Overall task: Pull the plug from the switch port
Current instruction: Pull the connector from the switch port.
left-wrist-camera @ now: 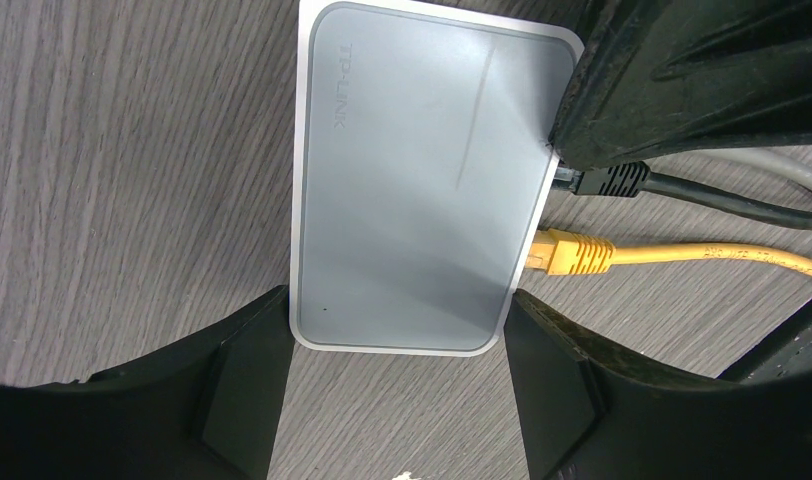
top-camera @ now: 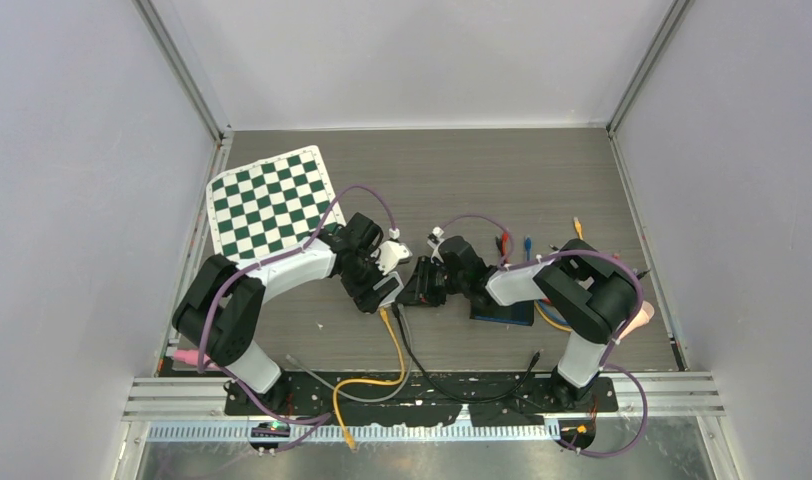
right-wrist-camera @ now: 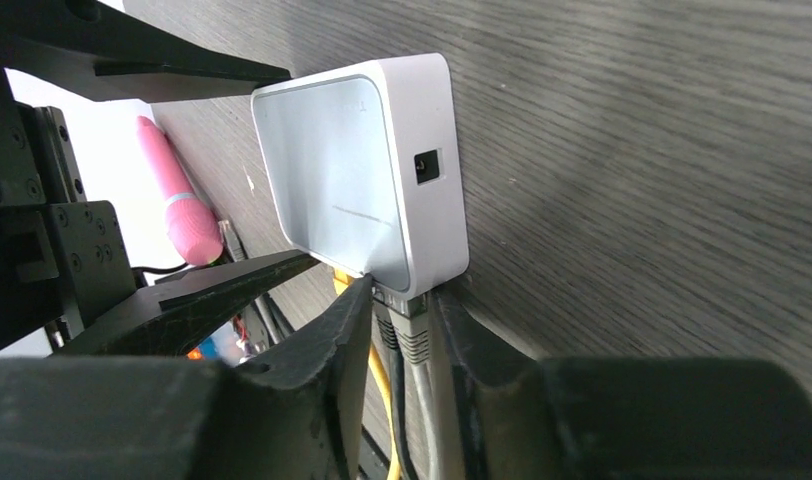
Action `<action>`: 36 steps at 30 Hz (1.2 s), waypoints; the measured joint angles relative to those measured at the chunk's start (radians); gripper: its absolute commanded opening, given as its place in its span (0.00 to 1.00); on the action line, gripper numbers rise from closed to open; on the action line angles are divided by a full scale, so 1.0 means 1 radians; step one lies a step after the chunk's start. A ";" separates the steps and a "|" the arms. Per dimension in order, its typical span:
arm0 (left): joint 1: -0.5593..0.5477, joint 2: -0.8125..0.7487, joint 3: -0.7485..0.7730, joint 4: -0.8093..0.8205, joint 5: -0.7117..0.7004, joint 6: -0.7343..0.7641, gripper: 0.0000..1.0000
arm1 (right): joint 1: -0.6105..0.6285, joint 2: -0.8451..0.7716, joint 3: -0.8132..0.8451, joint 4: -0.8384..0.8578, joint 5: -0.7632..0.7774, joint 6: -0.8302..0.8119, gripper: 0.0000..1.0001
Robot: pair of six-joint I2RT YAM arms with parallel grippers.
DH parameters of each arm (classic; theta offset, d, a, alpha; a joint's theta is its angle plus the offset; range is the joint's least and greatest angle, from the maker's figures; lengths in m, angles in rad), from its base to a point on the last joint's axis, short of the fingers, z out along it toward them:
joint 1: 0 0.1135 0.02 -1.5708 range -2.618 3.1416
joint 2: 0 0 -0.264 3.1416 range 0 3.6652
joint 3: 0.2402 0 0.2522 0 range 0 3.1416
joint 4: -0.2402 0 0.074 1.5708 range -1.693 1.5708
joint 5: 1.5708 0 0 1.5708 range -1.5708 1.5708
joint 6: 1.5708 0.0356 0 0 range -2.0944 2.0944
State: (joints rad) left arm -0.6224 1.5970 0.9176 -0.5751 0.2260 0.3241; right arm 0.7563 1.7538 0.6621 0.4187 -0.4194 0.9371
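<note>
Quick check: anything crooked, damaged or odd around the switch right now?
Nothing stands out. The switch lies flat on the table, looking intact, gripped by the left end effector. The yellow plug sits straight in its port; the right end effector is open around the grey plug.

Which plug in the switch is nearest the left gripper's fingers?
The yellow plug, lowest in the left wrist view; the black plug sits beyond it, beside the right gripper.

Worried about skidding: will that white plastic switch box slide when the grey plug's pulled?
Unheld, probably: the white plastic switch box looks light on the smooth wood-grain table. The left gripper seems to clamp its sides, so it should hold. The right gripper is open around the grey plug.
</note>
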 measured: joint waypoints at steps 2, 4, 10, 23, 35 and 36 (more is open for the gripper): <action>0.000 0.000 0.000 0.000 0.000 0.000 0.68 | 0.002 0.000 -0.012 0.014 0.007 0.003 0.37; 0.000 0.000 0.000 0.001 0.002 -0.001 0.68 | 0.003 -0.006 -0.037 0.051 0.005 0.008 0.38; -0.001 0.000 0.000 0.001 0.002 -0.001 0.68 | 0.008 -0.013 -0.078 0.108 -0.011 0.012 0.32; 0.001 0.000 0.000 -0.001 -0.002 -0.001 0.68 | -0.004 0.023 -0.035 0.066 -0.042 0.024 0.34; 0.003 0.000 0.000 -0.003 -0.006 0.000 0.68 | -0.014 0.053 -0.030 0.094 -0.073 0.048 0.06; 0.003 0.000 0.000 -0.003 -0.006 0.000 0.68 | -0.014 0.053 -0.030 0.095 -0.072 0.043 0.05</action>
State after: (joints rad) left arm -0.6197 1.5970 0.9180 -0.5781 0.2195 0.3244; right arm 0.7418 1.8069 0.6323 0.5133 -0.4919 0.9806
